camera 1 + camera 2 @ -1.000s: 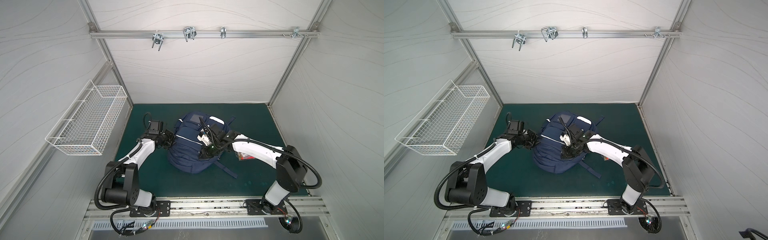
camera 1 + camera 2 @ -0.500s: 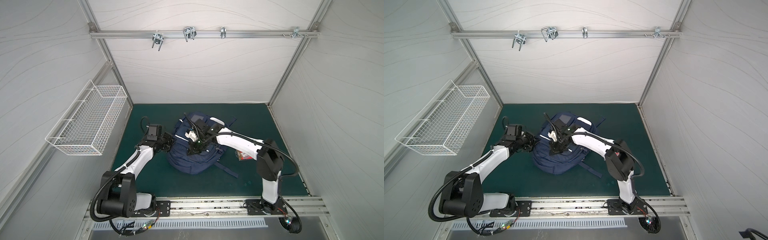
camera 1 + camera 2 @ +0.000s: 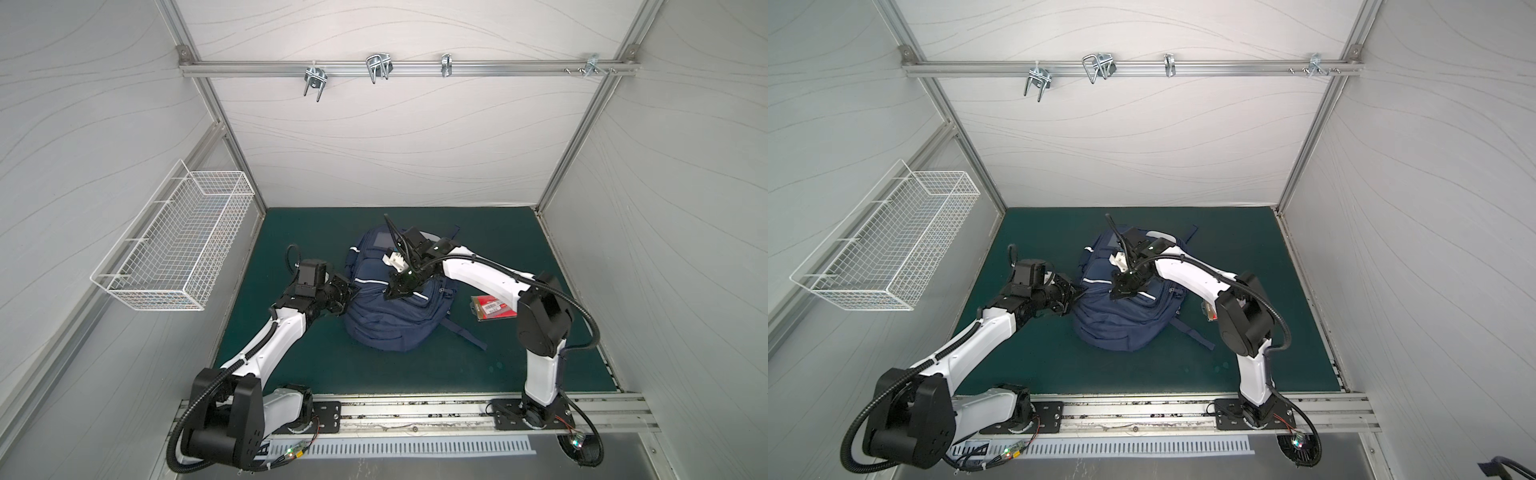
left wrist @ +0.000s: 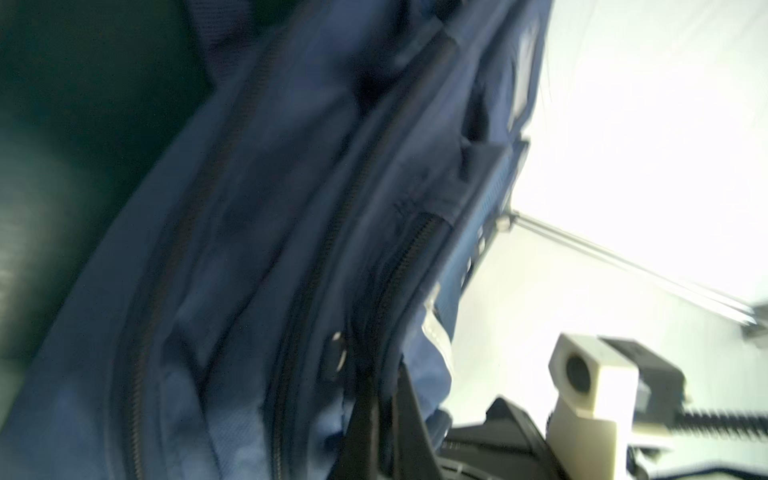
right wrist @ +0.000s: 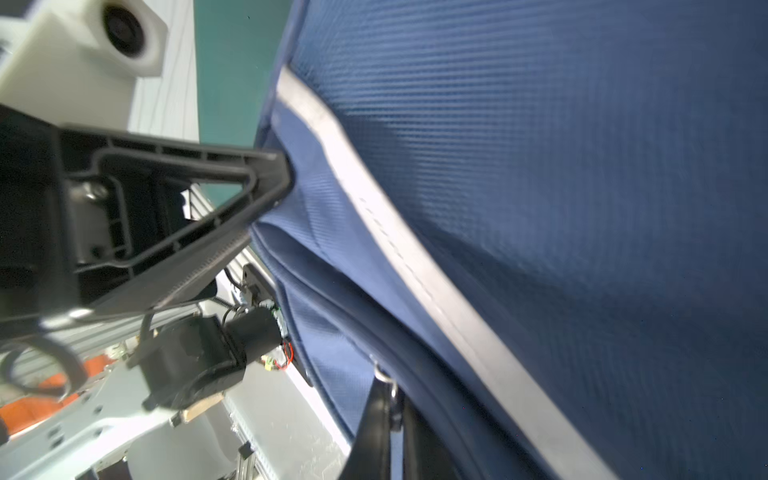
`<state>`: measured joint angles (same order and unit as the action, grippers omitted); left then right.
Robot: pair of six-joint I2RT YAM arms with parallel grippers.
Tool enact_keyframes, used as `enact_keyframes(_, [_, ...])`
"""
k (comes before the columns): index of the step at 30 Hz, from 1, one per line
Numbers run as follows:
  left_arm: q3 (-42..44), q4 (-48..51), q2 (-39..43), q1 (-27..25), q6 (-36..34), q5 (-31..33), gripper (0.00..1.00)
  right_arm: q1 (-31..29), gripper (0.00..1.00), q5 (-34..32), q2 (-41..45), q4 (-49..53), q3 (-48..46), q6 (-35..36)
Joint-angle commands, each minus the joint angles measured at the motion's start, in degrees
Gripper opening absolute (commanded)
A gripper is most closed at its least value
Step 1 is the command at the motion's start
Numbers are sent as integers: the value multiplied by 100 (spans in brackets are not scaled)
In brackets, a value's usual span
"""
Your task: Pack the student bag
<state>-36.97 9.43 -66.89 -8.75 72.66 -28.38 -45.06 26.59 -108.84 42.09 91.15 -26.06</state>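
While the student bag (image 3: 390, 328) lies slumped near the middle of the green surface (image 3: 498, 249), the 2 arms meet it from opposite sides. The left claw (image 3: 349, 291) is at the bag's left flank, pressed together on a fold of navy fabric beside a zipper (image 4: 399, 266); that wrist view is blurred. The right claw (image 3: 392, 294) comes down on the bag's top, pinching a metal zipper pull just below a white stripe (image 5: 415, 257). A red packet (image 3: 492, 307) lies flat on the surface just right of the bag, partly under the right arm. A white wire basket (image 3: 183, 245) hangs on the left wall, well apart.
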Motion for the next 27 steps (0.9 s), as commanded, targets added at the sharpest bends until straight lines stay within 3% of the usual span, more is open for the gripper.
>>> enact_keyframes(1, [292, 387, 291, 79, 118, 4, 0, 622, 0, -666, 410, 349, -165, 607])
enact_keyframes(3, [322, 289, 335, 29, 160, -28, 0, 609, 0, -471, 478, 547, -186, 926])
enact_keyframes(5, [189, 245, 286, 68, 106, -26, 31, 557, 0, -345, 503, 720, -231, 1163])
enact_keyframes(6, [61, 328, 229, 108, 15, 2, 41, 534, 0, -305, 513, 759, -273, 1236])
enact_keyframes(8, [-221, 440, 15, 270, -195, 0, 52, 524, 0, -222, 526, 775, -359, 1275])
enact_keyframes(16, [-792, 94, -931, 467, -401, -146, 54, 385, 0, -195, 458, 792, -288, 1272])
enact_keyframes(21, [-777, -629, -1280, 313, -319, -375, 54, 314, 0, -182, 372, 815, -193, 1266])
enact_keyframes(27, [-1162, -583, -1811, 21, -631, -377, 47, 307, 0, -154, 388, 772, -244, 1252])
